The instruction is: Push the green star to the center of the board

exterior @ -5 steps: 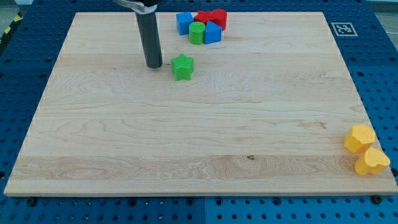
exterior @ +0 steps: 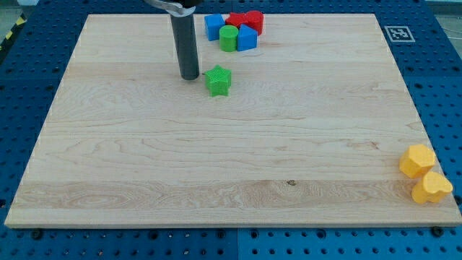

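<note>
The green star (exterior: 218, 80) lies on the wooden board (exterior: 231, 159), in the upper middle, a little left of centre. My tip (exterior: 190, 76) stands just to the star's left, a small gap away, at about the same height in the view. The rod rises from there out of the view's top.
A cluster sits at the view's top: a blue block (exterior: 214, 26), a green cylinder (exterior: 229, 38), another blue block (exterior: 246, 37) and two red blocks (exterior: 245, 20). Two yellow blocks (exterior: 417, 160) (exterior: 432, 188) lie at the board's lower right edge. A marker tag (exterior: 398, 33) is at the top right corner.
My tip has moved right by a small step. The green star has shifted slightly right and down and has turned a little.
</note>
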Controlling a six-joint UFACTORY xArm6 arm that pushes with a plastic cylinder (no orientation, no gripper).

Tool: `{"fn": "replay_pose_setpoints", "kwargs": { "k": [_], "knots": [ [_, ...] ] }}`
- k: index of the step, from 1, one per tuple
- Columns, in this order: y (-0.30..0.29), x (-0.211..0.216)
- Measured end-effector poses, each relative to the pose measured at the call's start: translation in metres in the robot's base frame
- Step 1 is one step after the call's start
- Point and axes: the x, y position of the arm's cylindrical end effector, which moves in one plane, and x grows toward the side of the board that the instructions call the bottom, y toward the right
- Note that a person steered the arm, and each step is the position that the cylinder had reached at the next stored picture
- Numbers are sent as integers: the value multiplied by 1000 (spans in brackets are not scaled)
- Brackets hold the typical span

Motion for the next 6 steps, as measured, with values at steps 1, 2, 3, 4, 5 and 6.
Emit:
{"fn": "replay_pose_setpoints", "kwargs": {
  "k": [1,2,3,4,5,6],
  "knots": [
    [0,0],
    [10,3],
    [16,3],
    [32,3],
    [39,3],
    [58,3]
  ]
}}
